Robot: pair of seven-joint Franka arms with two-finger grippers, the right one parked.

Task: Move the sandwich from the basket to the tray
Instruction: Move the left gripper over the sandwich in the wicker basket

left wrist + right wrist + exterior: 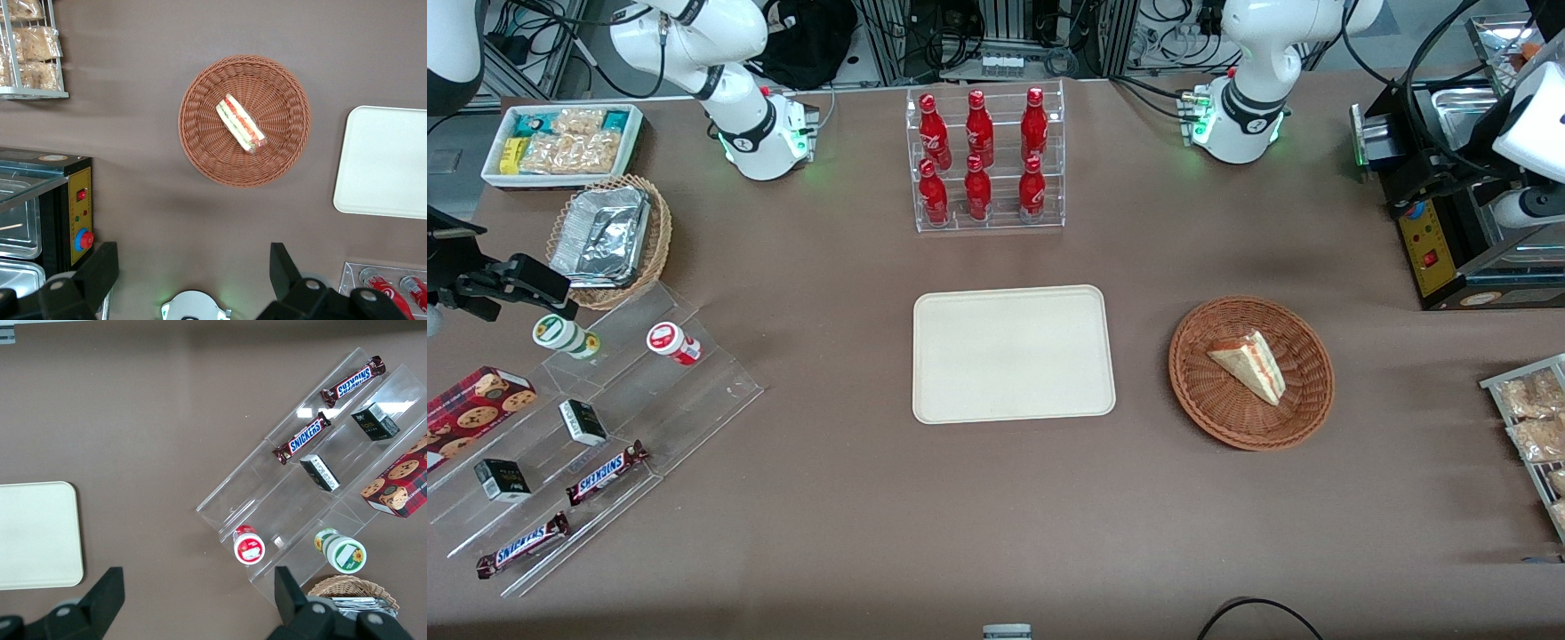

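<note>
Left wrist view: I am holding the gripper (190,280) high above the table with its jaws standing wide apart and gripping nothing, so that the basket (245,120) and the sandwich (241,123) lying in its middle are sitting squarely in sight for a descent. Front view: the sandwich (1249,365) is resting on its side in the basket (1251,372), which is sitting just beside the bare tray (1013,353), toward the working arm's end of the table, so I am judging the carry to be short.
</note>
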